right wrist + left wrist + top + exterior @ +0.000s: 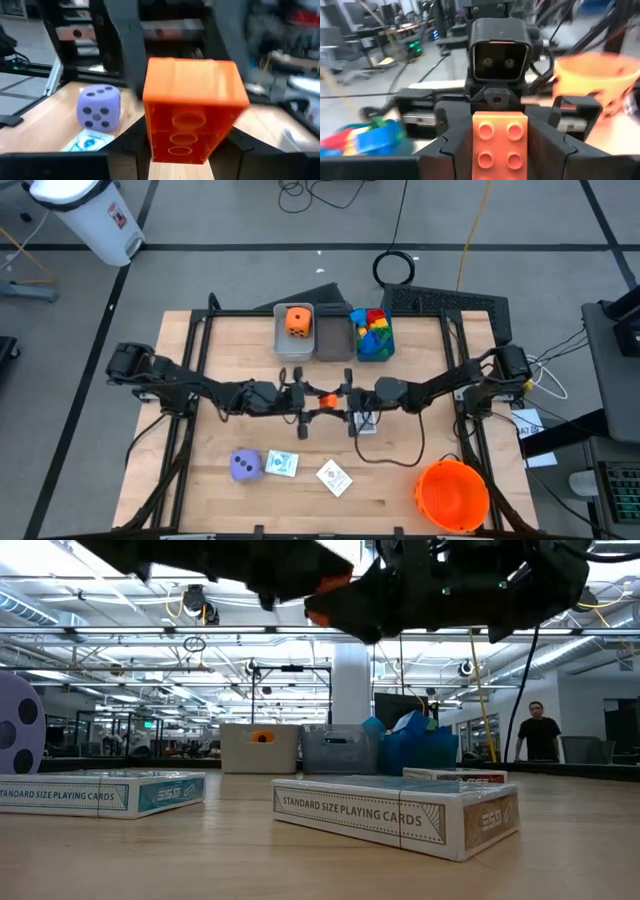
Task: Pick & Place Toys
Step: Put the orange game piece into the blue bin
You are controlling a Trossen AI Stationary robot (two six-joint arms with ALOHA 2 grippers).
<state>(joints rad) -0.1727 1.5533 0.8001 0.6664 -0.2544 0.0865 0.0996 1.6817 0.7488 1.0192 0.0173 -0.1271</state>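
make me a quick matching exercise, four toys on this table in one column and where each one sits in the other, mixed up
1. orange die
2. purple die
3. orange block
4. heap of coloured blocks

a. in the blue bin
b. in the left grey bin
c. on the bare table, beside a card pack
d. in the air between the left gripper and the right gripper

Pairs: 1-b, 2-c, 3-d, 4-a

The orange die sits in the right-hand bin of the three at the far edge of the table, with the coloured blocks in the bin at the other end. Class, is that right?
Not quite. The orange die sits in the left-hand bin of the three; the coloured blocks fill the right-hand one. The high view shows it.
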